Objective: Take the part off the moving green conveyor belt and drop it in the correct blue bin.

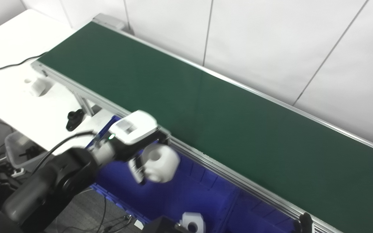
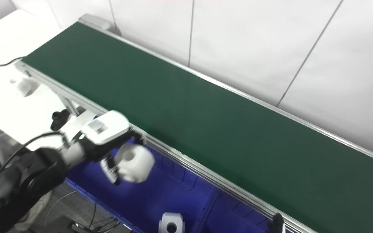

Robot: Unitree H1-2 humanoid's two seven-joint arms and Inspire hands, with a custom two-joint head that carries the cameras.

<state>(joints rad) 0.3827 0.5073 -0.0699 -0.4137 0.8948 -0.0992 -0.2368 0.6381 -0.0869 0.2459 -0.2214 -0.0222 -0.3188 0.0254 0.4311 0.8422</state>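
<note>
My left hand [image 1: 134, 133] reaches in from the lower left, just in front of the near rail of the green conveyor belt [image 1: 206, 106]. It is shut on a white blocky part with a round hole [image 1: 159, 162], with the thumb on the part's left side. It holds the part, slightly blurred, above the blue bin [image 1: 186, 191] below the rail. The same hand [image 2: 104, 132] and part [image 2: 134, 162] show in the right eye view. No part lies on the belt. My right hand is mostly out of view.
Another white part with a hole [image 1: 193, 223] lies in the blue bin near the bottom edge. A divider wall [image 1: 235, 204] splits the bin. A white table [image 1: 18, 94] at left carries a white block [image 1: 39, 86] and a cable. The black thing by the rail at lower right is part of my right hand.
</note>
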